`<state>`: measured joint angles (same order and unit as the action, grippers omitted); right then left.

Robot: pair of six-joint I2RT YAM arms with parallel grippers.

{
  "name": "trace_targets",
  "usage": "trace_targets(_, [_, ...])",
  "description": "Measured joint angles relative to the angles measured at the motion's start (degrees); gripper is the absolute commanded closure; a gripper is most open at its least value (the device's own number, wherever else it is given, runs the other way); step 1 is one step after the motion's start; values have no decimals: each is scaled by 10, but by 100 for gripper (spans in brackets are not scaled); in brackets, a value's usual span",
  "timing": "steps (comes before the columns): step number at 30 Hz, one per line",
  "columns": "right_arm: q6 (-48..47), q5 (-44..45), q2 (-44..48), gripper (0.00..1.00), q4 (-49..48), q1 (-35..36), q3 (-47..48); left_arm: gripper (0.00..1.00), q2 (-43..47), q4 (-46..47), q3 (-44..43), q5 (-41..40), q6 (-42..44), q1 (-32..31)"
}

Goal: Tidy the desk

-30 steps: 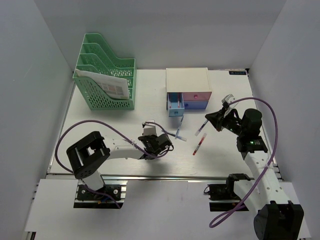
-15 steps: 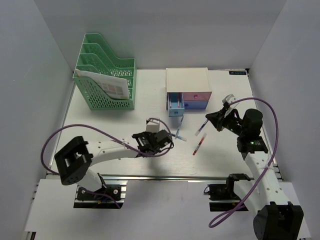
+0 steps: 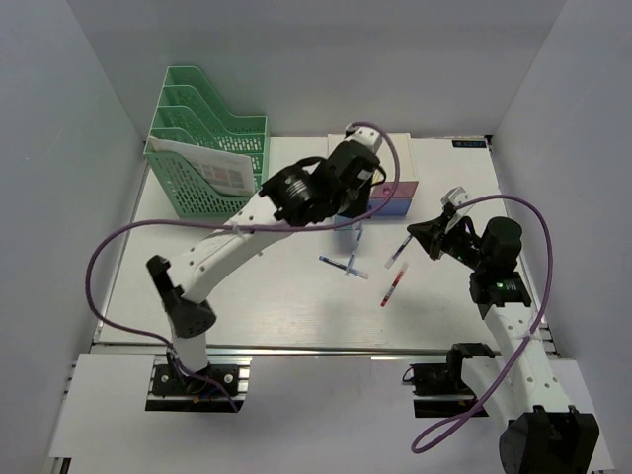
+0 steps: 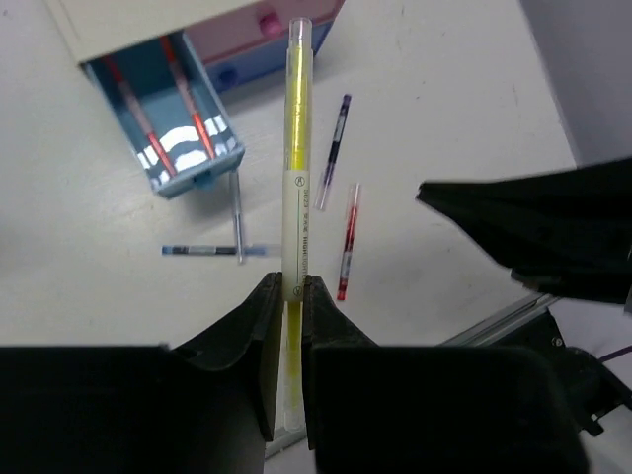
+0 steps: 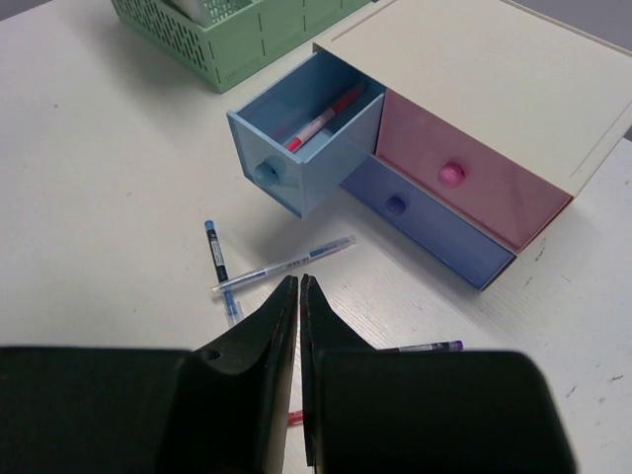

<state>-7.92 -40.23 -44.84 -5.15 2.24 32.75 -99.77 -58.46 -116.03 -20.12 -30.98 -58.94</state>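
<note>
1. Across the middle of the top view lies the desk (image 3: 247,296), white and walled in grey, with a metal rail (image 3: 326,349) along its lower edge.
2. From its base at lower left, the left arm stretches diagonally up to the drawer box (image 5: 474,69). The left gripper (image 4: 286,288) pinches a yellow pen (image 4: 296,148) above the desk.
3. At the right edge the right arm stands bent. The right gripper (image 3: 413,229) points left, its fingers nearly together with nothing between them.
4. Bare room lies at the desk's lower left. Two crossed blue pens (image 3: 346,263), a red pen (image 3: 393,284) and a purple pen (image 3: 397,254) lie loose mid-desk.
5. The box's blue drawer (image 5: 296,128) stands open with two red pens (image 4: 148,99) inside. A green file rack (image 3: 212,148) at upper left holds papers (image 3: 212,168).
</note>
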Motion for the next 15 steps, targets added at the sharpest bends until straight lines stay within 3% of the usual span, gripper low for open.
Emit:
trace_targets(1, [0, 0, 2, 90, 0, 0, 0, 100, -37, -19, -59, 14, 11, 8])
trace_targets(4, [0, 0, 7, 90, 0, 0, 0, 100, -91, -39, -109, 47, 23, 35])
trace_targets(15, [0, -5, 13, 91, 0, -3, 0, 100, -157, -57, -103, 81, 9, 108])
